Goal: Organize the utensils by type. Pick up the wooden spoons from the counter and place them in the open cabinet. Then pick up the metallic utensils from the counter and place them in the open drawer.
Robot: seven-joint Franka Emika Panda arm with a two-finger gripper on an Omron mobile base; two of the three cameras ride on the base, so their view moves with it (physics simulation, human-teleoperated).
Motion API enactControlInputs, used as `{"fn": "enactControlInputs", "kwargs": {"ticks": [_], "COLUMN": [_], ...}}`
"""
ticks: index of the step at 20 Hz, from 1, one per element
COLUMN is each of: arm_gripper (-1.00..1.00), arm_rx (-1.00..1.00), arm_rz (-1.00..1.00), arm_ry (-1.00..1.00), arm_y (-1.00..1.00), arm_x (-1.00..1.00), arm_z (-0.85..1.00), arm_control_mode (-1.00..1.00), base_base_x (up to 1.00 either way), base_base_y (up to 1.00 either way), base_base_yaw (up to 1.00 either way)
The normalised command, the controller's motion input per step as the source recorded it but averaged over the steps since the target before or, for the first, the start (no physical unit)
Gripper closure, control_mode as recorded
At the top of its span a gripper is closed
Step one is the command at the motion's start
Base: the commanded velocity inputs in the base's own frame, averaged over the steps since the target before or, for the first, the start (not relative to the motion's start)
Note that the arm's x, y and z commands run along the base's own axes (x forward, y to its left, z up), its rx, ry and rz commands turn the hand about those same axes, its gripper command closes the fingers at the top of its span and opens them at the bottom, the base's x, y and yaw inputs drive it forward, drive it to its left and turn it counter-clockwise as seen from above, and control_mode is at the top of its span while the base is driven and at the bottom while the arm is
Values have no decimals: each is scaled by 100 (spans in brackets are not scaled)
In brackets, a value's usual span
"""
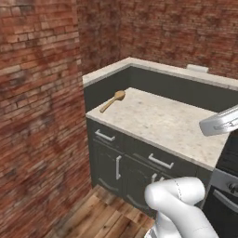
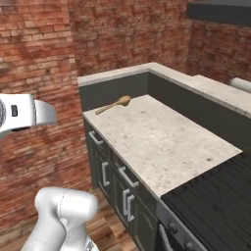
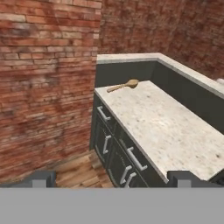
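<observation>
glossy white rounded arm (image 1: 179, 204), dark finger tips (image 3: 41, 178).

A light-brown wooden spoon (image 1: 113, 100) lies flat at the counter's (image 1: 172, 125) far corner.

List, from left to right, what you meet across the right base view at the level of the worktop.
Brick wall → wooden spoon → counter → black stovetop.
</observation>
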Motion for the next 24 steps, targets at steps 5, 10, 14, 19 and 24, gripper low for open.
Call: {"fn": "enactControlInputs", "kwargs": {"ticks": [5,10,14,19,24], "arm_gripper": [-100,-100,-100,-100,-100], "arm_rx": [0,0,0,0,0], "arm_rz": [0,0,0,0,0], "arm_ry": [0,0,0,0,0], "arm_y": [0,0,0,0,0], "arm_x": [0,0,0,0,0], "arm_z": [0,0,0,0,0], "arm_control_mode": [100,100,100,100,100], "base_base_x": [10,0,23,47,30], "base_base_y": [-4,-2,0,8,40], "base_base_yaw": [-23,-4,-8,-41,-47]}}
